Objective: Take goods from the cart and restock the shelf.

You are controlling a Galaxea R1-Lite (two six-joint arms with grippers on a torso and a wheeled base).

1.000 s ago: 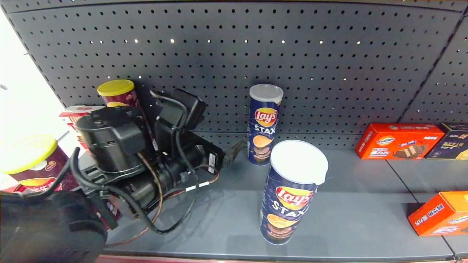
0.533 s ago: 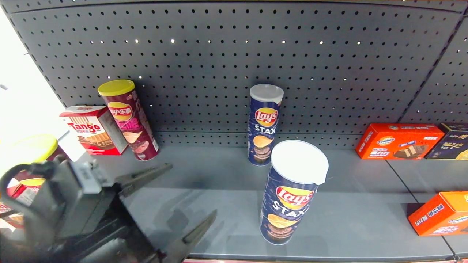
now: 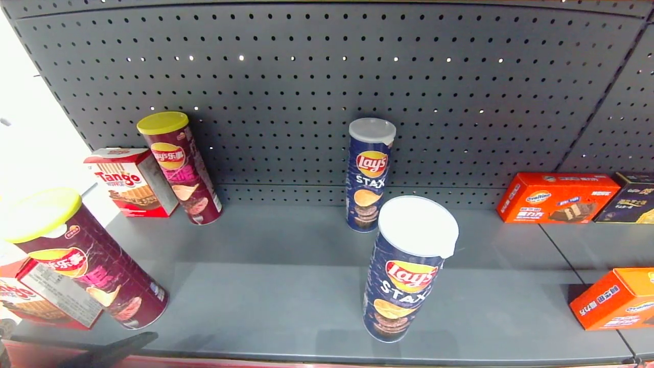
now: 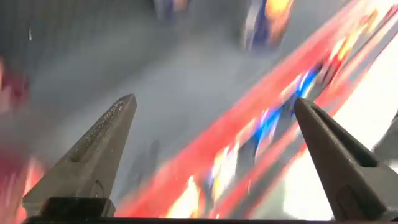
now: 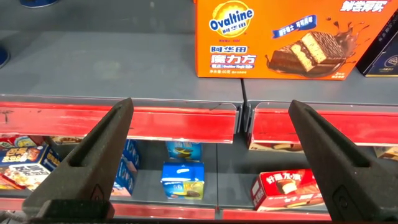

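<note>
Two maroon chip cans with yellow lids stand on the grey shelf [image 3: 286, 286], one at the front left [image 3: 87, 266] and one at the back [image 3: 179, 166]. Two blue cans stand mid-shelf, one at the back [image 3: 369, 174] and one nearer the front [image 3: 406, 271]. My left gripper [image 4: 214, 102] is open and empty, just off the shelf's front edge. One of its fingertips [image 3: 127, 341] pokes in below the front maroon can. My right gripper [image 5: 211, 106] is open and empty, facing the red shelf edge below an orange box [image 5: 280, 37].
Red wafer boxes sit at the back left [image 3: 127, 181] and front left [image 3: 41, 296]. Orange boxes [image 3: 557, 197] [image 3: 613, 299] and a dark box [image 3: 633, 204] fill the right side. Free shelf floor lies between the maroon and blue cans. A lower shelf [image 5: 186, 180] holds more goods.
My left arm has pulled back from the shelf toward the lower left, uncovering the back maroon can and the wafer box. The cans and boxes have not moved.
</note>
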